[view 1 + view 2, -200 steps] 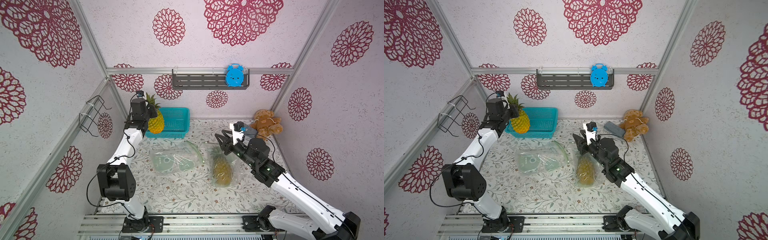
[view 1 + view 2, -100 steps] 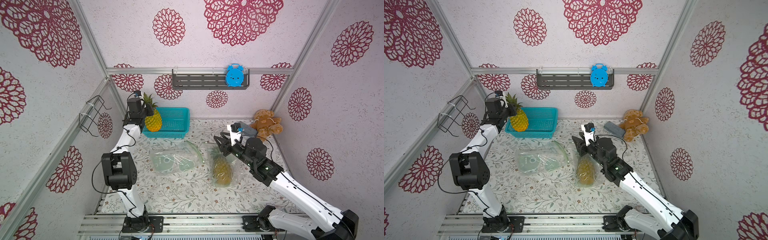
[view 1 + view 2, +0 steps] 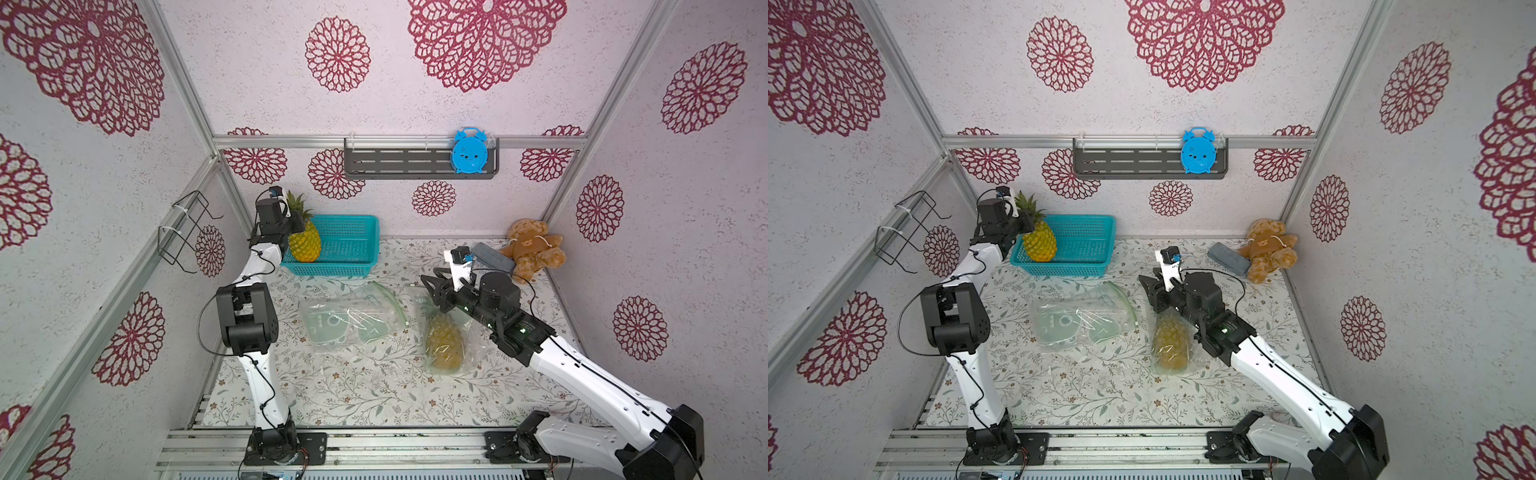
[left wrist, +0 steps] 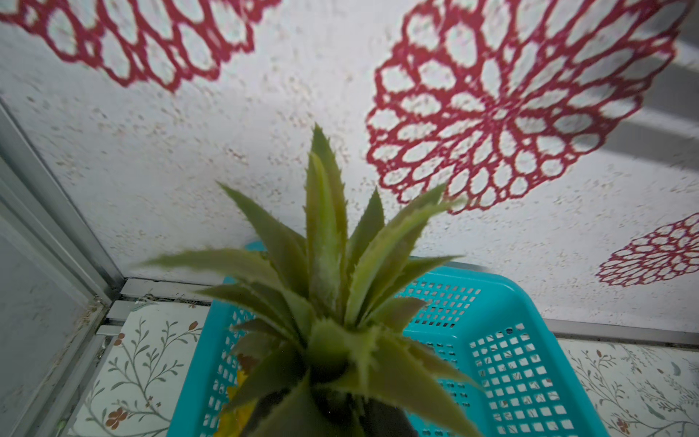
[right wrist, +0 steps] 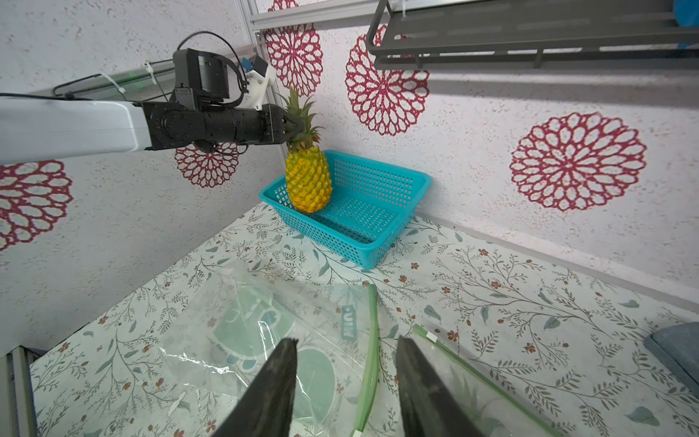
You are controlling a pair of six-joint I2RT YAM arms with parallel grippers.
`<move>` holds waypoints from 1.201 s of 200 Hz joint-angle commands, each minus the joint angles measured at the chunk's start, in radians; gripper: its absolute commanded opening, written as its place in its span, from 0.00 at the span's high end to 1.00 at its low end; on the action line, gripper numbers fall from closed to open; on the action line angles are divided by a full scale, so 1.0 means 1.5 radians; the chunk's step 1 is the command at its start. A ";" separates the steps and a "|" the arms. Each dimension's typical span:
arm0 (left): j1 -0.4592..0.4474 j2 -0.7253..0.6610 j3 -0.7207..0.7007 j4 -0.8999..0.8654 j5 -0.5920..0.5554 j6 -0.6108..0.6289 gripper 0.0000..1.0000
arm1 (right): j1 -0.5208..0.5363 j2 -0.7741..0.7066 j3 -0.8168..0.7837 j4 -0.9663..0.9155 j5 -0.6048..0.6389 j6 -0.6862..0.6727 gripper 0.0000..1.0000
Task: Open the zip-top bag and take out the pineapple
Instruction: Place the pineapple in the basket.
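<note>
Two pineapples show; nearest, a brownish pineapple (image 3: 444,343) lies inside a clear zip-top bag (image 3: 465,357) under the right gripper (image 5: 346,340), jaws half-spread and empty; farther, the left gripper (image 5: 293,126), clamped on the yellow plastic pineapple (image 5: 308,179) by its crown, has nudged it toward the end of the turquoise mesh basket (image 5: 378,234); that move looks unfinished.

in the left wrist view, the pineapple (image 4: 321,302) body is cut off at the frame edge and the left gripper (image 5: 297,127) is mostly hidden behind leaves. in both top views, the bagged pineapple (image 3: 442,340) crown is partly covered by the right gripper (image 3: 430,286).
</note>
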 commanded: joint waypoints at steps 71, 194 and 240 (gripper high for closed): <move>0.007 0.024 0.039 0.099 0.027 0.041 1.00 | 0.000 0.021 0.051 -0.005 -0.029 0.028 0.52; 0.009 0.019 -0.001 0.126 0.045 0.028 0.56 | 0.002 0.031 0.046 -0.005 -0.031 0.030 0.51; 0.010 -0.028 -0.026 0.104 0.020 0.034 0.05 | 0.002 0.017 0.031 -0.001 -0.017 0.030 0.50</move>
